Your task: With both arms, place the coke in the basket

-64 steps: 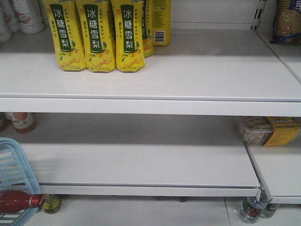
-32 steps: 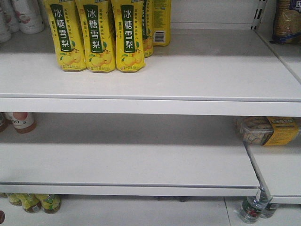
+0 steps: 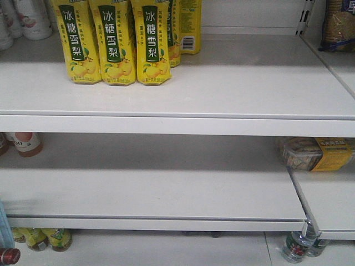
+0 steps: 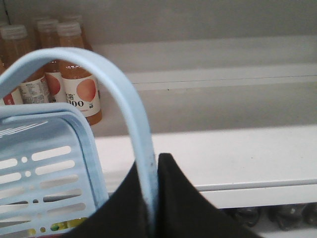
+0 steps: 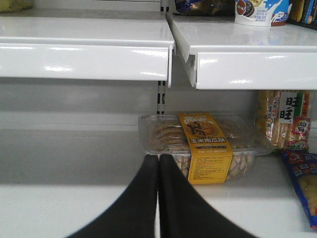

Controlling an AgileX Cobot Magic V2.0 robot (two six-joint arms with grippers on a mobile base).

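Note:
My left gripper (image 4: 152, 166) is shut on the flat swing handle (image 4: 116, 84) of the pale blue basket (image 4: 47, 168), which hangs at the left of the left wrist view. In the front view only a thin blue sliver of the basket (image 3: 3, 230) shows at the left edge. Just below it, the red end of the coke (image 3: 6, 256) pokes into the bottom-left corner; the rest of the bottle is out of frame. My right gripper (image 5: 158, 161) is shut with nothing in it, in front of the lower shelf. Neither arm shows in the front view.
Yellow pear-drink cartons (image 3: 113, 41) stand on the upper shelf (image 3: 222, 83). A clear cookie box with a yellow label (image 5: 203, 144) lies just beyond my right gripper. Orange juice bottles (image 4: 74, 84) stand behind the basket. Small bottles (image 3: 41, 238) sit under the lower shelf (image 3: 166, 194).
A second ago the basket and the coke lying across it showed at the front view's lower left. They slid out to the left, and now only a sliver has come back.

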